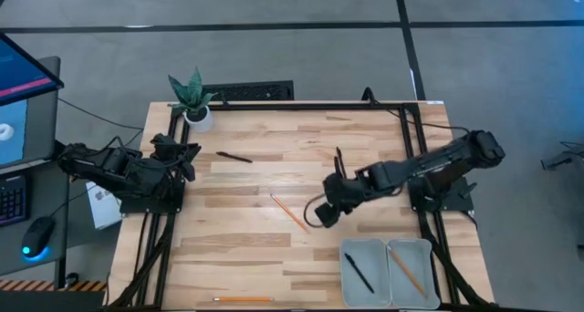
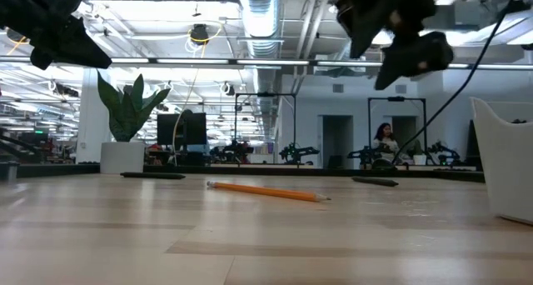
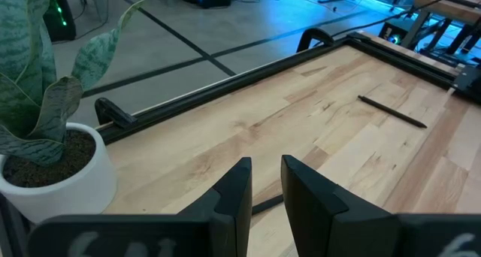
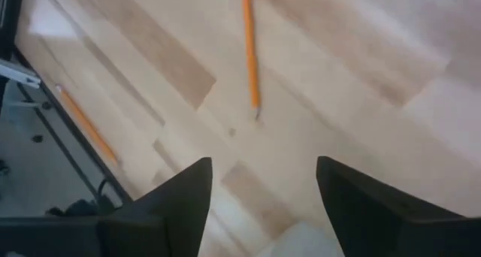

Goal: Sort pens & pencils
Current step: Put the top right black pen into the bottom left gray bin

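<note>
An orange pencil lies flat mid-table. My right gripper hovers open just to its right, fingers slanting down, nothing between them. A second pencil lies at the table's near edge. One black pen lies toward the far left, another toward the far middle. A third pen rests in the left grey tray, and a pencil in the right tray. My left gripper waits at the table's left edge, a narrow gap between its fingers.
A potted plant stands at the table's far left corner, beside my left arm. A black frame rail runs along the far edge. The two trays sit at the near right corner.
</note>
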### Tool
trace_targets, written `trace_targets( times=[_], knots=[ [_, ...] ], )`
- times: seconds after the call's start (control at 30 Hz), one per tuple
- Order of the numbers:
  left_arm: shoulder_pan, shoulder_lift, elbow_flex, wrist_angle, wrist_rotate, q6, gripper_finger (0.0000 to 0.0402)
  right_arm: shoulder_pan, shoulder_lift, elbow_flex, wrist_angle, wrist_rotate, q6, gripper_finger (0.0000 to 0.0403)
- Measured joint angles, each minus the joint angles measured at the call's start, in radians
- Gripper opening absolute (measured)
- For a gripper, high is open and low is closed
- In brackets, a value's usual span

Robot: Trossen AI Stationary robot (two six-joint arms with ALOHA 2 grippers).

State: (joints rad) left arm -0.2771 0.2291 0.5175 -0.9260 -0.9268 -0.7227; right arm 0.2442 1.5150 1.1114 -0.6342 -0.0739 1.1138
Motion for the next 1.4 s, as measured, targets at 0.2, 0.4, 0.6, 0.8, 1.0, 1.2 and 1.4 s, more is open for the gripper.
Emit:
trace_targets(
  times=[0.2, 0.4, 0.6, 0.8, 1.0, 1.2, 1.4],
  knots=[
    [0.000, 0.000, 0.000, 0.000, 0.000, 0.000, 0.0064, -0.084, 0.000, 0.000, 0.000, -0.016, -0.068, 0.0265],
    [0.000, 0.000, 0.000, 0.000, -0.019, 0.002, 0.0064, -0.180, 0.000, 0.000, -0.034, 0.010, -0.068, 0.0265],
    [0.000, 0.000, 0.000, 0.000, -0.048, 0.004, 0.0064, -0.259, 0.001, 0.000, -0.154, 0.028, -0.101, 0.0265],
    [0.000, 0.000, 0.000, 0.000, -0.048, 0.004, 0.0064, -0.320, 0.001, 0.000, -0.226, 0.114, -0.127, 0.0265],
    [0.000, 0.000, 0.000, 0.001, -0.049, 0.004, 0.0064, -0.369, 0.011, 0.000, -0.226, 0.166, -0.127, 0.0265],
    [0.000, 0.000, 0.000, 0.000, -0.049, 0.004, 0.0064, -0.412, 0.048, -0.001, -0.244, 0.212, -0.123, 0.0265],
    [0.000, 0.000, 0.000, 0.000, -0.050, 0.004, 0.0064, -0.446, 0.144, -0.002, -0.270, 0.211, -0.150, 0.0265]
  ],
)
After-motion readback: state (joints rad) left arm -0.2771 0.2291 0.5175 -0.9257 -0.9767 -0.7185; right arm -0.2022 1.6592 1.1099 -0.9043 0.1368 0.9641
